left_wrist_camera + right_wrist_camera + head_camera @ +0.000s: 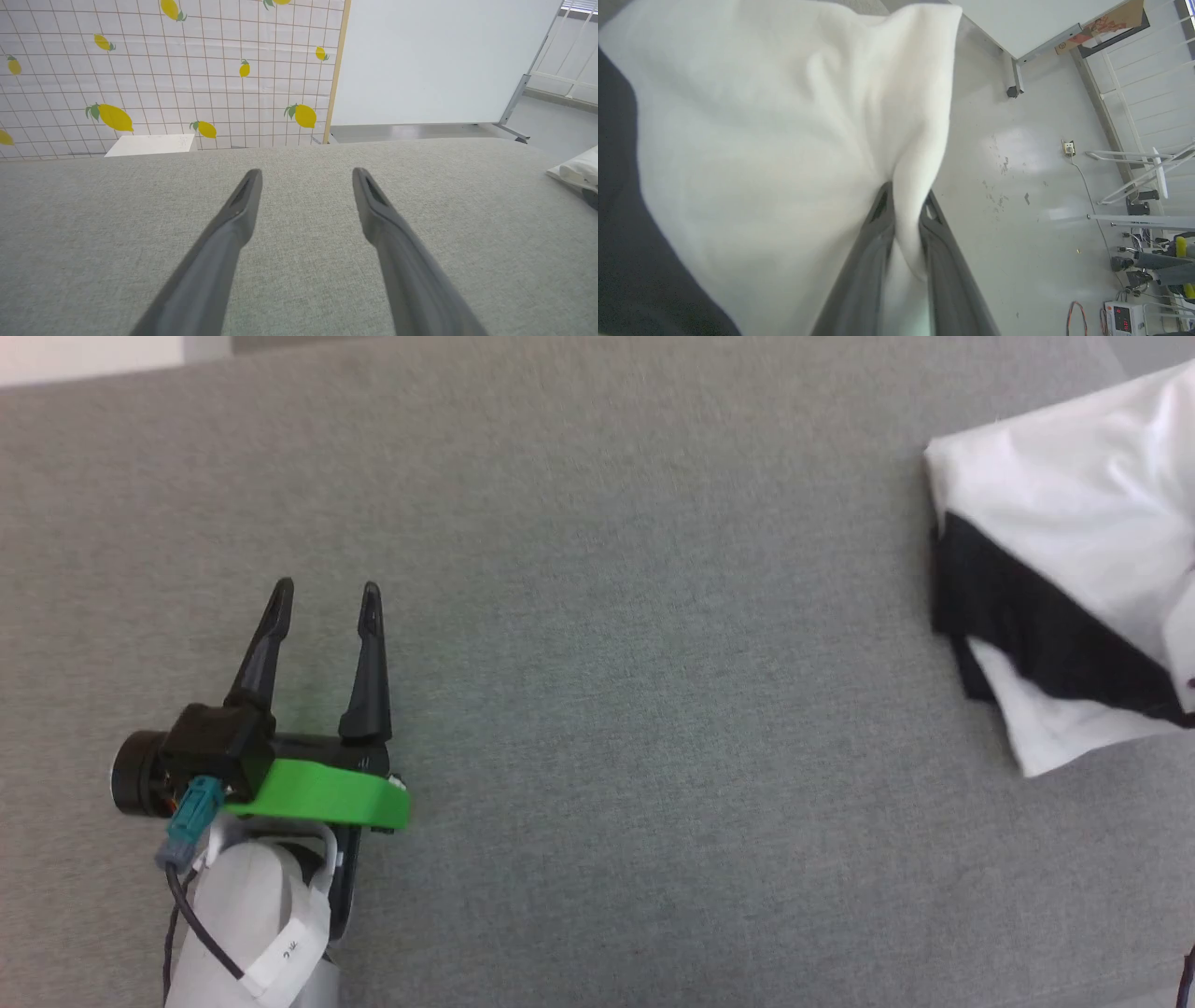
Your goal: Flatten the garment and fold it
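With right gripper (906,193) clamped on a fold of the shirt (1074,495), draw it out smoothly and bring left gripper (327,586), fingers apart, well away from the shirt, closer.

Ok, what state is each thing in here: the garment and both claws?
garment: folded in layers, one edge lifted, black sleeve across white body.
left claw: open, empty, above the grey surface.
right claw: shut on a white fold of the garment.
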